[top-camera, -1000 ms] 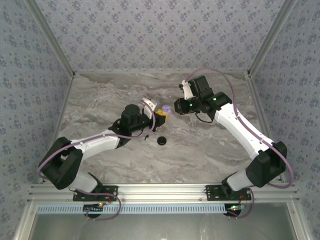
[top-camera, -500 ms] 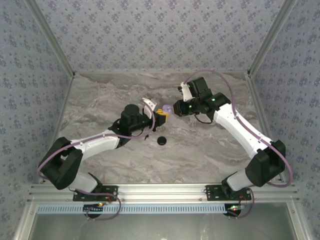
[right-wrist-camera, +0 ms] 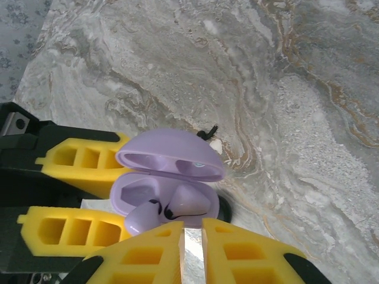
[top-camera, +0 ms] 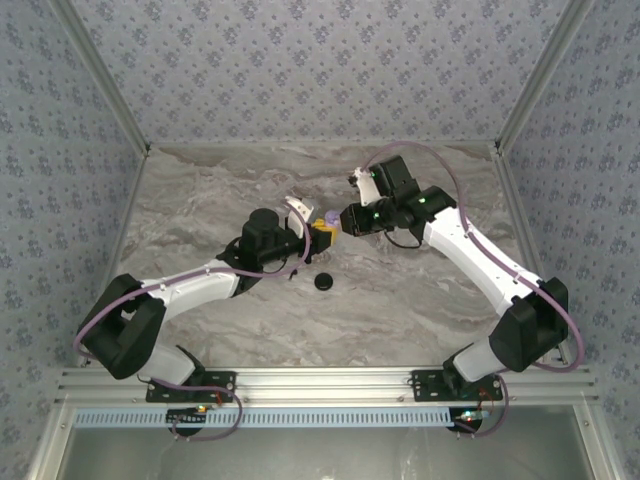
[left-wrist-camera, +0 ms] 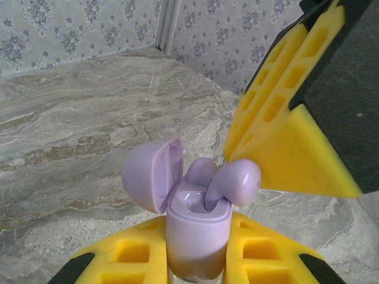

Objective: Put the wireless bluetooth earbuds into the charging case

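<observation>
My left gripper (left-wrist-camera: 198, 231) is shut on a lilac charging case (left-wrist-camera: 197, 245), holding it upright above the table with its lid (left-wrist-camera: 151, 180) swung open. One lilac earbud (left-wrist-camera: 201, 170) sits in the case's far slot. A second earbud (left-wrist-camera: 237, 182) leans out of the near slot, its stem inside and its head against a yellow finger (left-wrist-camera: 284, 142) of my right gripper. In the right wrist view the right gripper (right-wrist-camera: 192, 228) stands shut just in front of the case (right-wrist-camera: 127, 195), with only a thin empty slit between its fingers. From above, the two grippers meet at the case (top-camera: 331, 224).
A small black round puck (top-camera: 323, 282) lies on the marble table (top-camera: 400, 300) just in front of the grippers; its dark edge (right-wrist-camera: 224, 208) peeks from behind the case. Patterned walls close in the back and both sides.
The right arm has moved left, bringing its gripper up against the case in the left gripper. The left arm and the black puck have stayed put.
</observation>
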Controlling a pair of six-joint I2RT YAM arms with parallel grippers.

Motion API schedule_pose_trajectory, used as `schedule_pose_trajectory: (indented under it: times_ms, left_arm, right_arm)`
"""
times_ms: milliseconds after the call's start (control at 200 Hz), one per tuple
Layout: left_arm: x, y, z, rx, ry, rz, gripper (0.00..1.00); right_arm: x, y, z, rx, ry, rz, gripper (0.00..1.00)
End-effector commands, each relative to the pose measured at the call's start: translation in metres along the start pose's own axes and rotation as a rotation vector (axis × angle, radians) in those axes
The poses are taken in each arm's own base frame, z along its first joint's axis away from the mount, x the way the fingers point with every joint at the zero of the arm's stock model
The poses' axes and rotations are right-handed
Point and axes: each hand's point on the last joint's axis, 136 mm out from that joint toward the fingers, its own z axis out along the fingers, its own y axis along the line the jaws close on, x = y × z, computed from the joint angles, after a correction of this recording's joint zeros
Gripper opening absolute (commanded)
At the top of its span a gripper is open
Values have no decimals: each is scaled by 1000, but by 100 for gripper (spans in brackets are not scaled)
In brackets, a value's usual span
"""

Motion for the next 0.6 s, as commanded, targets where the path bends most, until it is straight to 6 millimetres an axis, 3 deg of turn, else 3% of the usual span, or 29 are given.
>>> schedule_pose_trajectory:
  times_ms: [0, 450, 595]
  left_arm:
    - [-21, -12, -3, 40, -56, 18, 18]
    - [-19, -15, -2, 54, -37, 28, 18]
    - [-19, -11, -4, 30, -37, 25, 18]
  right_arm:
    - [-5, 15, 0, -53, -6, -45, 16]
    - [-10, 28, 2, -78, -4, -74, 16]
    - [-14, 25, -7, -45, -38, -77, 18]
